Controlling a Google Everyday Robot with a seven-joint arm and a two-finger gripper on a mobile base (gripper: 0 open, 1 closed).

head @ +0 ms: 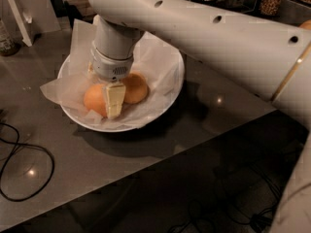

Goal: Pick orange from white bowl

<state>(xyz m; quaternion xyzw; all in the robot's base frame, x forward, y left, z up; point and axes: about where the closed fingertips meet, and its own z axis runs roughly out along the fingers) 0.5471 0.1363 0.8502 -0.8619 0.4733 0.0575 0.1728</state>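
The white bowl (167, 89) sits on the grey table, lined with crinkled white paper. Two oranges lie in it side by side: the left orange (94, 100) and the right orange (136, 87). My gripper (103, 92) hangs at a slant from the thick white arm (204, 28) into the bowl. One cream finger (114, 100) stands between the two oranges, touching the left one. The other finger is mostly hidden behind the wrist, on the far left side of the left orange. The jaws stand apart around the left orange, which rests on the paper.
A dark cable (24, 171) loops on the table at the front left. A white stand (19, 16) and a dark jar (6, 40) are at the back left. The table's front edge runs diagonally, with floor and cables (233, 212) below.
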